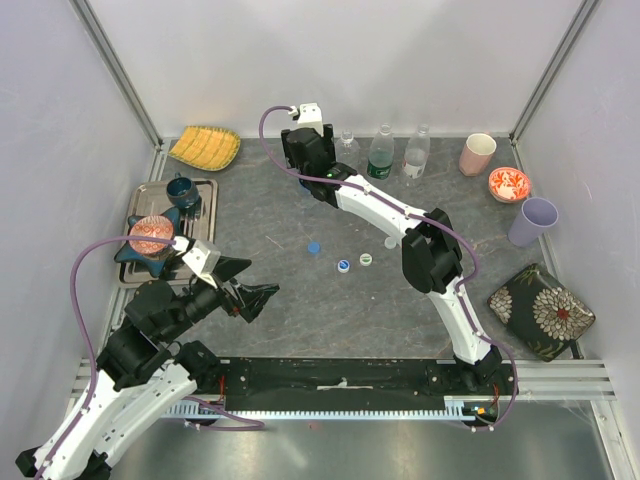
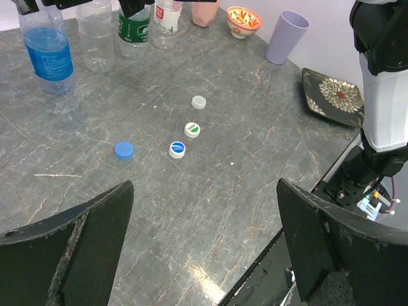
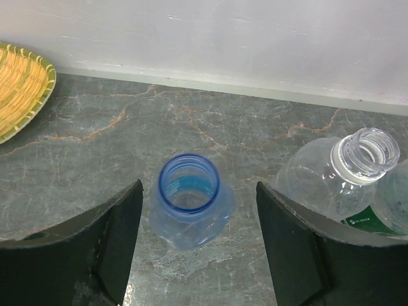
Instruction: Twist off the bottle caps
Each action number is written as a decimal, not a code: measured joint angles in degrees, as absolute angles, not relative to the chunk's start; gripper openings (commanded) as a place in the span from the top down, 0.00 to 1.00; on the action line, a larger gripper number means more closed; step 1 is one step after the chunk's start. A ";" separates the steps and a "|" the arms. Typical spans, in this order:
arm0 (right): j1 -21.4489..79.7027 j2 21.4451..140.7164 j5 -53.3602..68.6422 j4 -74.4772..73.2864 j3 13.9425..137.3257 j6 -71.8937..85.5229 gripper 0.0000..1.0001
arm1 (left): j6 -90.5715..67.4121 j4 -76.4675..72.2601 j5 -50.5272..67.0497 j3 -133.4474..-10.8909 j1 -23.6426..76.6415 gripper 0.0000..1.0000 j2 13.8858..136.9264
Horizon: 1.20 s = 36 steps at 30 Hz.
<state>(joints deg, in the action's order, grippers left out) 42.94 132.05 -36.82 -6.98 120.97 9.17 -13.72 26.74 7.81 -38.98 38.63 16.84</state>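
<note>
Four bottles stand open in a row at the back: a blue-tinted one (image 2: 44,51), a clear one (image 1: 347,148), one with a dark green label (image 1: 381,152) and another clear one (image 1: 416,155). Their caps lie mid-table: blue (image 1: 314,247), white-and-blue (image 1: 344,265), white-and-green (image 1: 366,259) and plain white (image 1: 391,242). My right gripper (image 1: 308,162) hangs open over the blue bottle, whose open mouth (image 3: 189,185) sits between the fingers (image 3: 115,236) without touching. My left gripper (image 1: 255,283) is open and empty near the front left, with the caps (image 2: 176,150) ahead of it.
A yellow woven dish (image 1: 205,147) lies back left. A metal tray (image 1: 205,190) at left holds a dark blue cup and a red bowl. A pink cup (image 1: 477,153), a patterned bowl (image 1: 509,184), a purple cup (image 1: 533,220) and a floral dish (image 1: 540,308) stand at right.
</note>
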 measured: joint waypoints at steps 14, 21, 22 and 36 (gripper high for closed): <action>42.74 132.03 -35.79 -6.98 120.97 9.17 0.27 | -14.52 26.48 8.10 -38.98 38.63 0.01 16.84; 42.13 132.03 -35.57 -7.03 120.97 9.21 0.27 | -14.55 26.48 8.10 -38.98 38.63 0.00 16.84; 42.06 132.03 -35.44 -7.07 120.97 9.21 0.27 | -14.55 26.48 8.12 -38.98 38.63 0.01 16.84; 41.36 132.05 -32.86 -7.86 120.97 9.82 0.30 | -14.55 26.02 8.14 -38.06 38.63 0.01 16.88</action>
<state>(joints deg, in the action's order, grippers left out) 41.36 132.05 -32.86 -7.86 120.97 9.82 -14.55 26.02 8.14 -38.06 38.63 16.88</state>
